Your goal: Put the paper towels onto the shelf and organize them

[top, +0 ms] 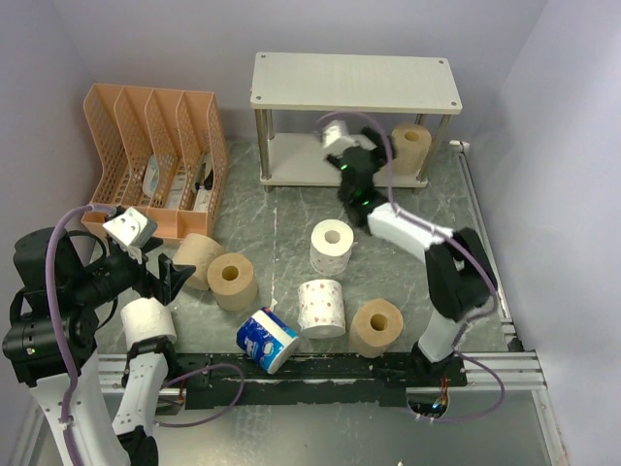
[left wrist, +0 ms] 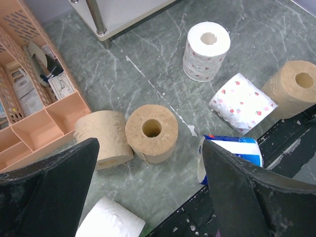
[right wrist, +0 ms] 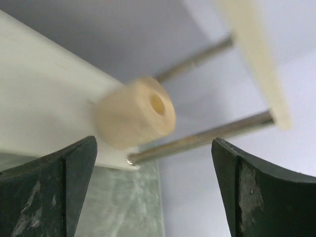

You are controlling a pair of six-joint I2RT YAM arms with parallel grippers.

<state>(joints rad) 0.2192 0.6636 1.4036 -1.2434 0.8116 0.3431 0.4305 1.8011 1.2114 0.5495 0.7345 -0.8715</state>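
The shelf (top: 354, 83) stands at the back. One tan paper towel roll (top: 411, 148) stands on its lower board (right wrist: 39, 98), at the right end. My right gripper (top: 367, 146) hangs open just in front of that board, a little short of the tan roll (right wrist: 134, 118), with nothing between its fingers. On the table lie two tan rolls (left wrist: 151, 132) side by side, two white rolls with pink print (top: 332, 245), another tan roll (top: 376, 327), a blue-wrapped roll (top: 266, 340) and a plain white roll (top: 148, 321). My left gripper (left wrist: 149, 146) hovers open and empty above the plain white roll (left wrist: 111, 222).
An orange mesh file organizer (top: 155, 155) with papers in it stands at the back left, close to the pair of tan rolls. A black rail (top: 388, 369) runs along the table's near edge. Walls close in the back and the right side.
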